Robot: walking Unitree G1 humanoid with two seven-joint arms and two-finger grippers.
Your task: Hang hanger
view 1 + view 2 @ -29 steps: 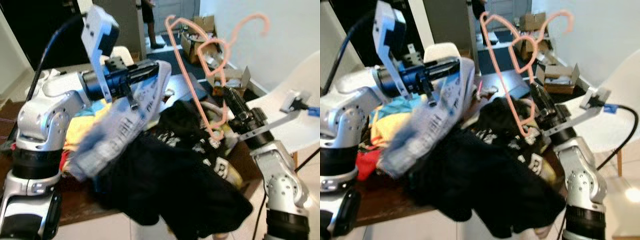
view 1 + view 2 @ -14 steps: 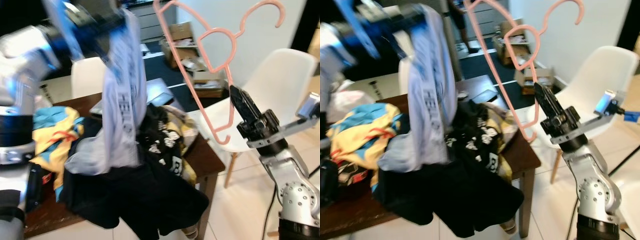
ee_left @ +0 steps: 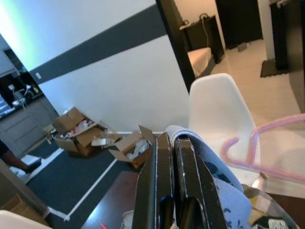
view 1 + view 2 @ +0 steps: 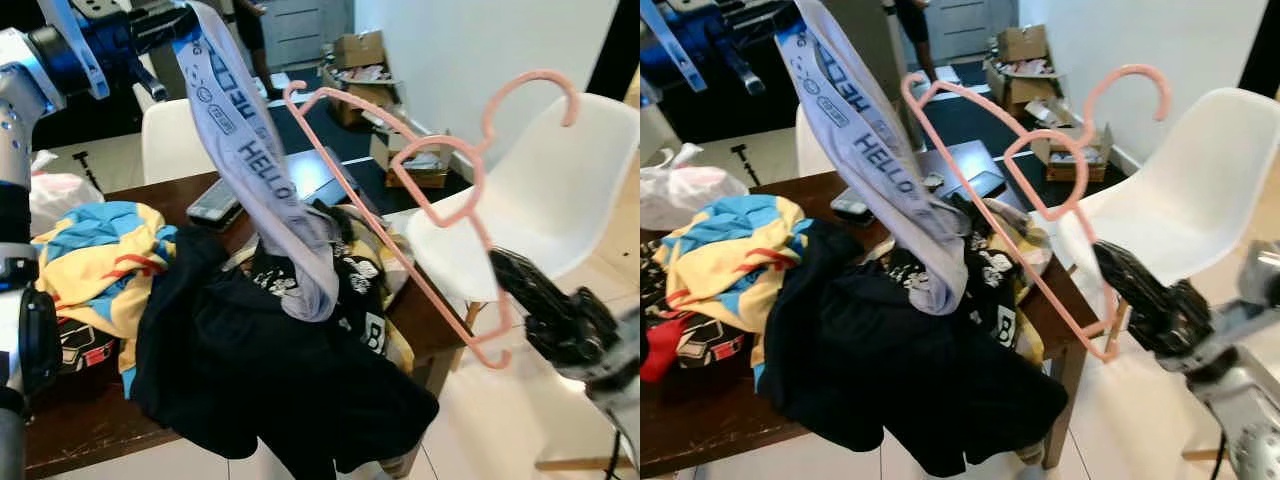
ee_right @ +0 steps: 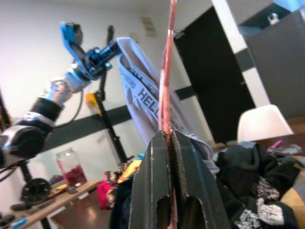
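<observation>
A pink plastic hanger (image 4: 535,76) tilts in the air over the table's right end, its hook pointing up and right. My right gripper (image 4: 500,265) is low on the right, shut on the hanger's sloping shoulder; the right wrist view shows the pink bar (image 5: 167,71) pinched between the black fingers (image 5: 152,162). High at the top left, my left gripper (image 4: 165,20) is shut on a pale grey garment (image 4: 250,170) printed "HELLO". It hangs down to the clothes pile, just left of the hanger. In the left wrist view the cloth (image 3: 209,162) wraps the fingertips.
The brown table (image 4: 90,440) carries a heap: a black garment (image 4: 250,370), a yellow and blue one (image 4: 90,240), a black one with white print. One white chair (image 4: 540,200) stands right of the table, another (image 4: 170,140) behind it. Cardboard boxes (image 4: 360,50) sit on the far floor.
The camera has shifted. My left gripper has lifted the grey garment high out of the pile. My right gripper has sunk lower and further right, and the hanger leans less to the right.
</observation>
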